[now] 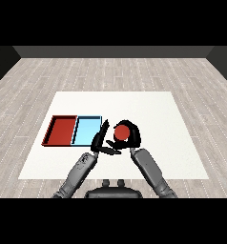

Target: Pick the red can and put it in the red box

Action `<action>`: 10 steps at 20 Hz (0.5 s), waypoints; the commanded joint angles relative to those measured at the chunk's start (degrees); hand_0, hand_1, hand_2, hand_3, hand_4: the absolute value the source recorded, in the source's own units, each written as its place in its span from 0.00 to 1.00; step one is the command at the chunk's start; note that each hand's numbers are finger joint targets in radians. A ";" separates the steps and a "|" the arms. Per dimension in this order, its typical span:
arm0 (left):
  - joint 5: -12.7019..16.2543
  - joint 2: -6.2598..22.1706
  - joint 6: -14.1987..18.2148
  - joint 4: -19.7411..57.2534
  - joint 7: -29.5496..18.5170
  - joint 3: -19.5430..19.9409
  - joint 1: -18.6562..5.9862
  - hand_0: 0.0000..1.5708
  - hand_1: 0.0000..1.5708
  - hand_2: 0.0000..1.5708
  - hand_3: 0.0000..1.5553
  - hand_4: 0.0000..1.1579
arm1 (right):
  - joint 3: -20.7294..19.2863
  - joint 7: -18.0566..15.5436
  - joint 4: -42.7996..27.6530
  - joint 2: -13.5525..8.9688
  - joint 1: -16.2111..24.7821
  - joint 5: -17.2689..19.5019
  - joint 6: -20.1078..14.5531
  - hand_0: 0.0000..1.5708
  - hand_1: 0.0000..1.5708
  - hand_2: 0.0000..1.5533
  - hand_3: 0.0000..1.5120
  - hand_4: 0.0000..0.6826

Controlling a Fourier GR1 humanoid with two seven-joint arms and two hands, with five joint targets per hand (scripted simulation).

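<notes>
A white desk [149, 102] seen from above and behind the robot's head, standing on a pale plank floor [110, 71]; at its left, a red tray [52, 128] lies flat with nothing visible inside it; touching its right edge lies a light blue tray [86, 129], also with nothing visible in it; just to the right of the blue tray, the left hand [100, 140] rises from a grey forearm entering at the lower left, its fingers straight and released, grasping nothing, the palm turned toward the can; next comes the red can [121, 133], its round red top facing the viewer, held just right of the blue tray and well apart from the red tray; the right hand [133, 136], on a forearm entering from the lower right, is curled round the can, black fingers wrapping its far and right sides; whether the can rests on the desk or hangs a little above it cannot be told. Judging from this, the picking step appears done or nearly so, and the carrying step is in hand; the next move calls for handing the can to the open left hand and carrying it in that hand across the blue tray, until it sits over the red tray, then lowering it and uncurling the fingers.
</notes>
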 commanded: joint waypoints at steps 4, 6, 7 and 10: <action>4.00 0.00 0.99 5.19 -4.52 -2.69 -2.20 0.00 0.00 0.00 0.00 0.00 | 3.78 -0.71 1.74 0.03 -2.08 -4.62 -2.31 0.94 0.94 0.92 0.93 0.94; 4.13 0.00 0.47 4.84 1.05 0.29 -7.25 0.00 0.00 0.00 0.00 0.00 | 2.01 0.53 2.32 0.03 -5.90 -6.16 -2.00 0.95 0.95 0.93 0.93 0.94; 5.16 0.00 1.46 8.27 -5.97 -2.52 -4.59 0.00 0.00 0.00 0.00 0.00 | 4.73 -2.33 1.96 0.03 -2.14 -5.40 -3.13 0.96 0.96 0.94 0.93 0.96; 4.86 0.00 -0.70 5.03 -2.44 -1.69 -2.48 0.00 0.00 0.00 0.00 0.00 | 6.78 -5.97 6.60 0.03 -5.21 -8.60 -6.03 0.96 0.96 0.93 0.94 0.96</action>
